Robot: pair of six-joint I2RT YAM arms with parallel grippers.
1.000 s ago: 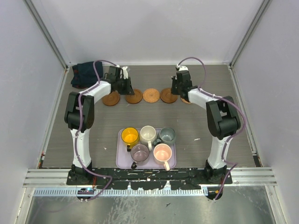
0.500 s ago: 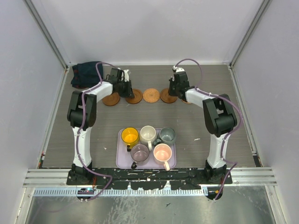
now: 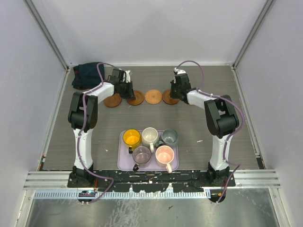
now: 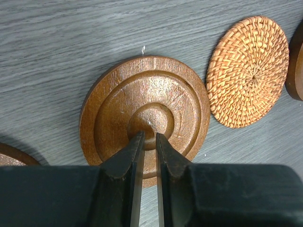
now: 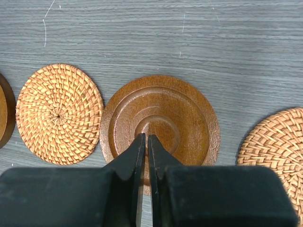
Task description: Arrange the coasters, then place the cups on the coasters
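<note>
Over ringed coasters (image 4: pixel 151 90), left end effector (image 4: pixel 146 136) and right end effector (image 5: pixel 144 138) hang.

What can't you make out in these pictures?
- Left wrist view: the coaster at lower left is cut off by the edge and the left gripper.
- Right wrist view: the woven coaster on the right runs off the edge.
- Top view: the dark bundle in the far corner is too small to identify.

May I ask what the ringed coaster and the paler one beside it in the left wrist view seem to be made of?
The ringed coaster looks like turned wood, varnished brown: grain streaks and shine on its rings. The paler coaster appears woven, perhaps rattan: matte strands spiralling from its centre.
</note>
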